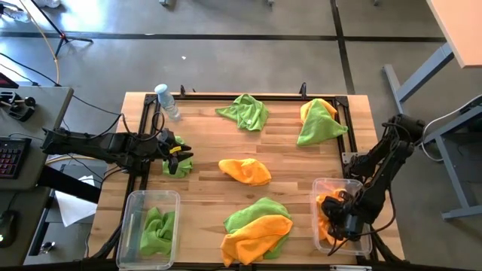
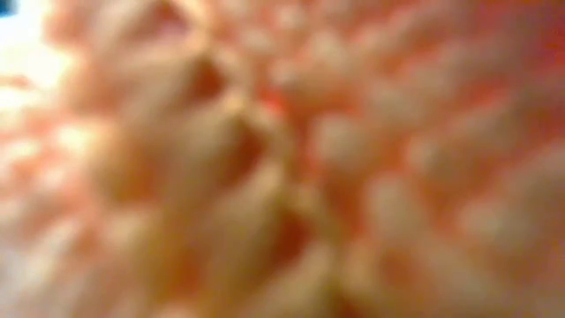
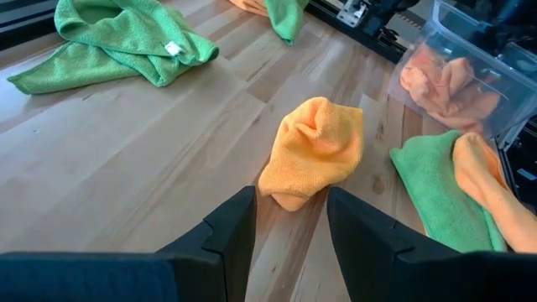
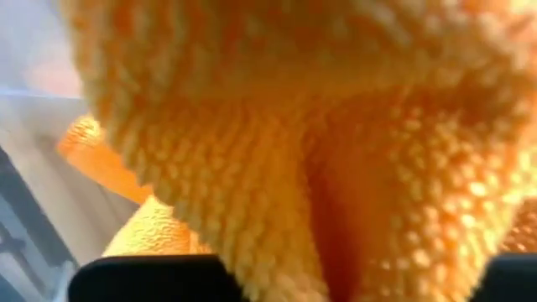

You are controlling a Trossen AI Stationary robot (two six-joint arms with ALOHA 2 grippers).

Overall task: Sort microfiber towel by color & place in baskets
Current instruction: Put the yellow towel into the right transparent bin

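— We noted the left arm [image 1: 90, 143]: dark, near-black segments, blocky joints, black cables trailing off its base.

— Agreed. Its gripper [image 3: 289, 226] had two flat, matte dark fingers [image 3: 231, 231] with squared tips.

— We logged the right arm [image 1: 380, 169] as alike: black, jointed links, a bulky wrist.

Blurred orange cloth [image 2: 282, 159] filled the low view, and orange towel [image 4: 336, 126] hid the right gripper's fingertips.

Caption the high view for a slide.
Right gripper lowers an orange towel into the right basket; left gripper rests by a green towel.
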